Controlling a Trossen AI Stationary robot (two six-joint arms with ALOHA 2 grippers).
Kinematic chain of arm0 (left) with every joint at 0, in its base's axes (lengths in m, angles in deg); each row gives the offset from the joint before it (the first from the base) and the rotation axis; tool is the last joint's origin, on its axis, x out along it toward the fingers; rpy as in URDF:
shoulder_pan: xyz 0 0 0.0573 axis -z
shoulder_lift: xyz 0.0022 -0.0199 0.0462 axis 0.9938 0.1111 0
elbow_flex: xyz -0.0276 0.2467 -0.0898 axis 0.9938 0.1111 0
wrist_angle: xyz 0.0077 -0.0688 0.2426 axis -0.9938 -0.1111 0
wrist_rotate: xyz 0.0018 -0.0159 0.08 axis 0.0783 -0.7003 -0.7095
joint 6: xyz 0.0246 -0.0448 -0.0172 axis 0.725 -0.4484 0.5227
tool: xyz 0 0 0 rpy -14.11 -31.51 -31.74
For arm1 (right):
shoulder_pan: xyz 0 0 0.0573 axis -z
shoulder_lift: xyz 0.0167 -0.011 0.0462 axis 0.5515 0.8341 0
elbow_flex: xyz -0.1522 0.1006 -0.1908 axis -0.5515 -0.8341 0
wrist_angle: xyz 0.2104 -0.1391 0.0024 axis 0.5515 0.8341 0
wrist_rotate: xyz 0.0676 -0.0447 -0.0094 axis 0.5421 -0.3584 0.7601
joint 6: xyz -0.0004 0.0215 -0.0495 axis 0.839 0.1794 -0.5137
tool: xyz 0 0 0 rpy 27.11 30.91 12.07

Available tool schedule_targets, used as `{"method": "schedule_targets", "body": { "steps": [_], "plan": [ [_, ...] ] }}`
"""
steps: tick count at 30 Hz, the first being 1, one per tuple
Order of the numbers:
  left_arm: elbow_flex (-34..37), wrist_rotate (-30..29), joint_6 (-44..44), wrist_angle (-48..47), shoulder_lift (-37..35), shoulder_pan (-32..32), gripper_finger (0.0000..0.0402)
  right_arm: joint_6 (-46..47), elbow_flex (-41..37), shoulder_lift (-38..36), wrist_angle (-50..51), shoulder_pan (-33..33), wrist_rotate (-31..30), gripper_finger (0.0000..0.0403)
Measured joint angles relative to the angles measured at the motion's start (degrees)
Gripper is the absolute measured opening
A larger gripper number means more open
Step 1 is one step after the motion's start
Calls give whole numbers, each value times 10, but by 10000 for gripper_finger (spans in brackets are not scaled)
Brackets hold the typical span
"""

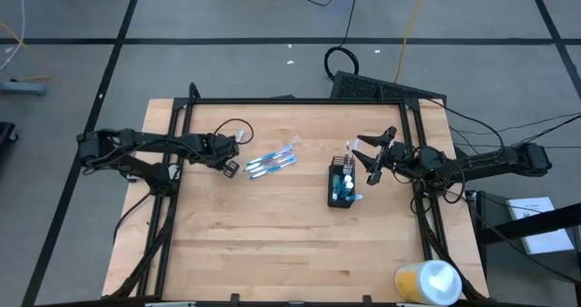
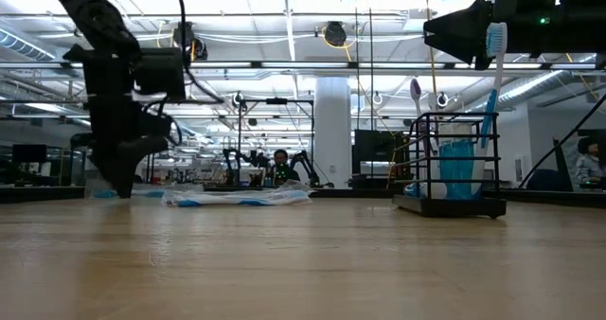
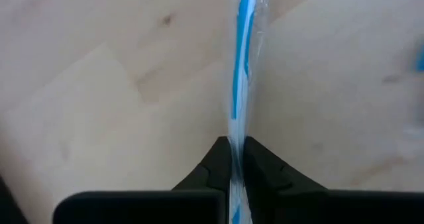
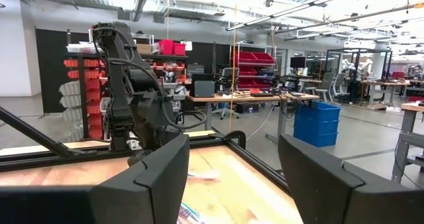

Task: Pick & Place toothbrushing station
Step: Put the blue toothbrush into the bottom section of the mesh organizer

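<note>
Several blue-and-white toothbrushes in clear wrappers lie in a loose pile on the wooden table, left of centre. My left gripper stands at the pile's left end, pointing steeply down, shut on one wrapped toothbrush. The black wire-mesh cup stands right of centre with toothbrushes upright in it. My right gripper hovers open above and just right of the cup, nothing between its fingers. My left gripper pinches the wrapped toothbrush near one end between its two fingertips, wrapper and all. The fingers come from above, slanting down. The rest of the brush runs away from the fingertips over the table; whether it is lifted clear does not show.
A yellow-and-white roll lies at the table's near right corner. A black frame runs along the far edge and both sides. The wide near half of the tabletop is bare wood.
</note>
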Motion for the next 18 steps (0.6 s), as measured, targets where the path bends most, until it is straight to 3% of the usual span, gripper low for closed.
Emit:
{"method": "schedule_targets", "body": {
  "steps": [9, 14, 18],
  "plan": [
    [-84, -26, 74, 43, -76, 45, 18, 2, 0, 0, 4, 0, -1, 226],
    [-88, -10, 191, 230, -106, 79, 18, 3, 0, 0, 1, 0, -1, 226],
    [-88, 31, 302, 392, -85, 108, 18, 16, 0, 0, 1, 0, -1, 226]
  ]
}}
